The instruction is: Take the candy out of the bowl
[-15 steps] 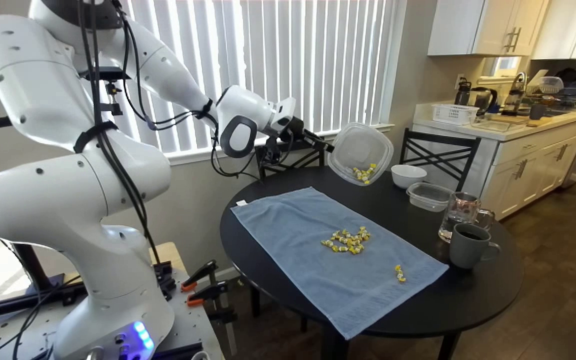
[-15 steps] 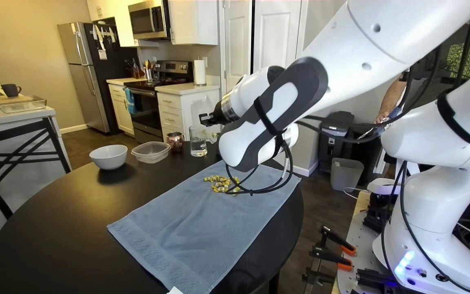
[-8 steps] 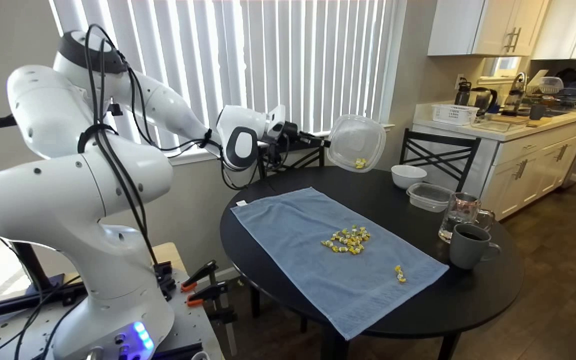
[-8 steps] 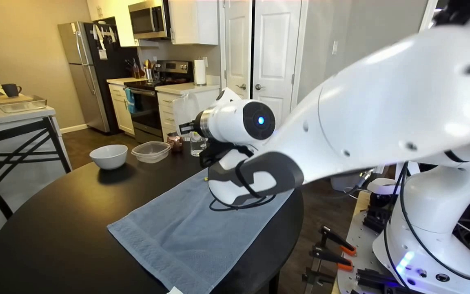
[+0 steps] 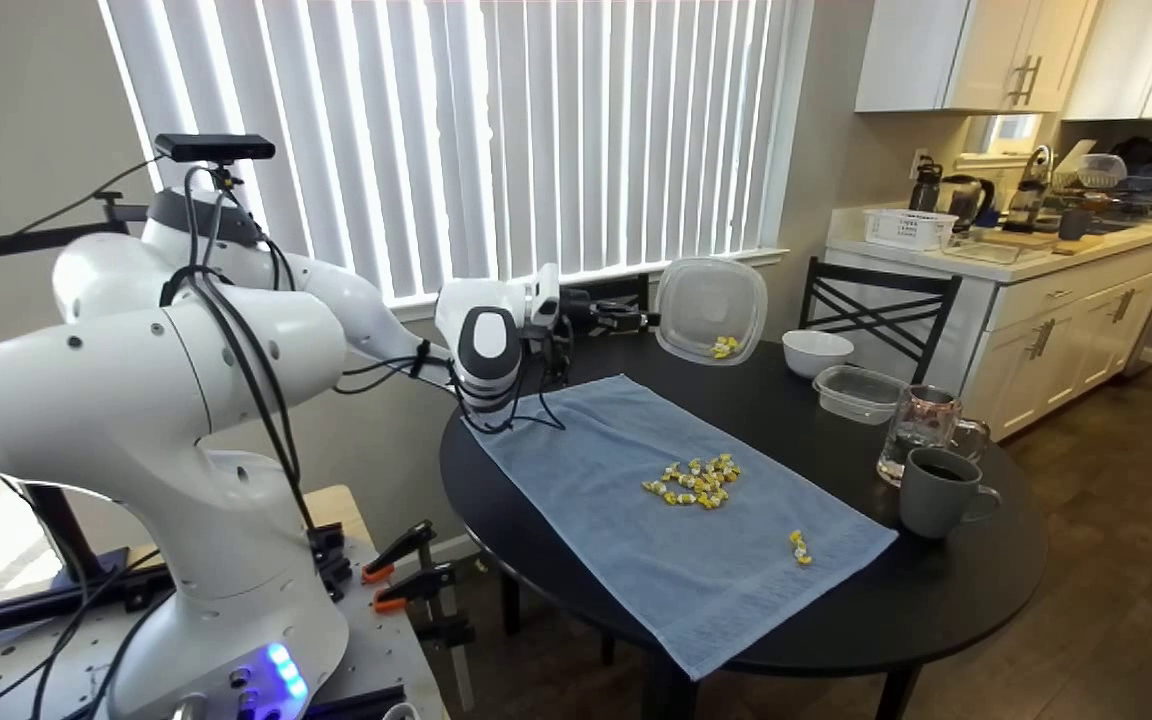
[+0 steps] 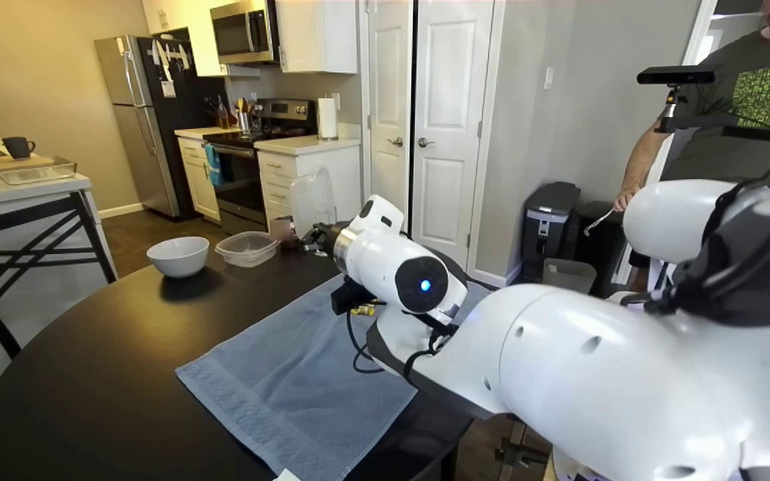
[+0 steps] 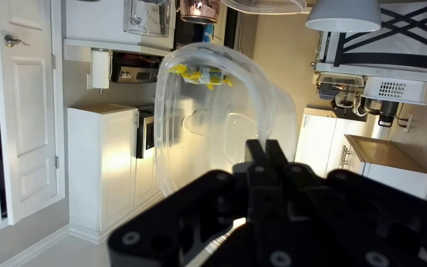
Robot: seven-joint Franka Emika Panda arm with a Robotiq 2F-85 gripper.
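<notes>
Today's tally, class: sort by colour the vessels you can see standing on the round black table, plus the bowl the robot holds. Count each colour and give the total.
Clear: 3 (held bowl, tub, glass)
White: 1 (white bowl)
Copper: 1 (copper mug)
Grey: 1 (grey mug)
Total: 6

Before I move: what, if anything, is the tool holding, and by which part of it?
The clear bowl, tipped on its side with a little candy in it. The tool has it pinched at the rim.

Daylight through blinds [image 5: 456, 130] | warm glare on cabinet [image 7: 115, 167] | jaws blurred (wrist view)
</notes>
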